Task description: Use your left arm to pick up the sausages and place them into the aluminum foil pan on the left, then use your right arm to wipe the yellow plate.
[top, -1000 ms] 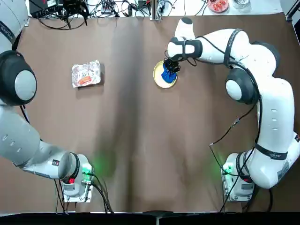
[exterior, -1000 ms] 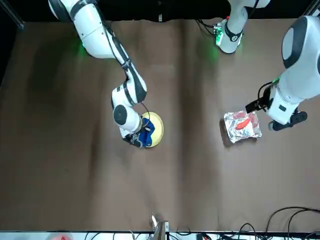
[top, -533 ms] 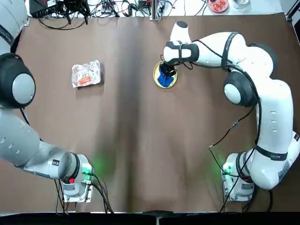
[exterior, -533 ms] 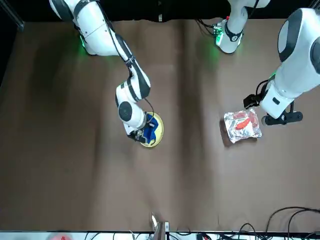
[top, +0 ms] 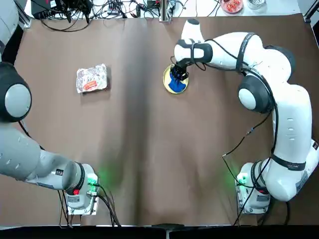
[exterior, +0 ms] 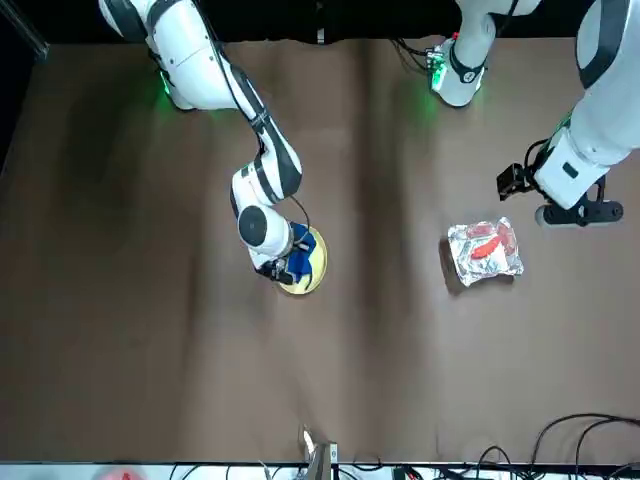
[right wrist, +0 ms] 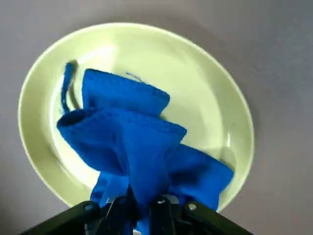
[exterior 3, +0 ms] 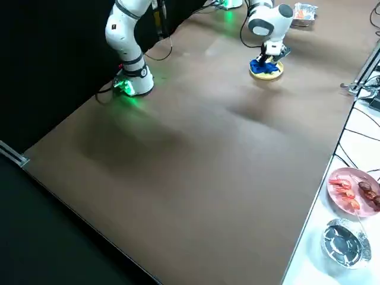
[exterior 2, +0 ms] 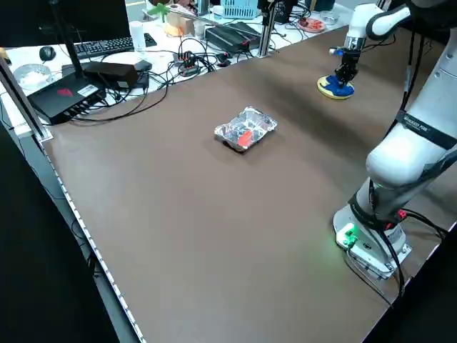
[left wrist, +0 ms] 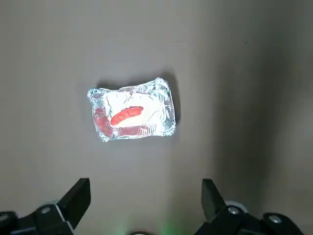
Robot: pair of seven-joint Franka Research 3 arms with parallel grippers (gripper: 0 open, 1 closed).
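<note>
Left jaws (left wrist: 145,193) have moved away from the sausage (left wrist: 126,115), remaining open.

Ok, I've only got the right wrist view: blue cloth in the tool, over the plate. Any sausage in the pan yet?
Observer: Yes, a sausage lies in the pan, out to the left of your plate.
Operator: Good. I've got the right tool shut on the cloth at the plate. What's the left tool doing?
Observer: Left tool is near the pan, fingers apart, nothing between them.
</note>
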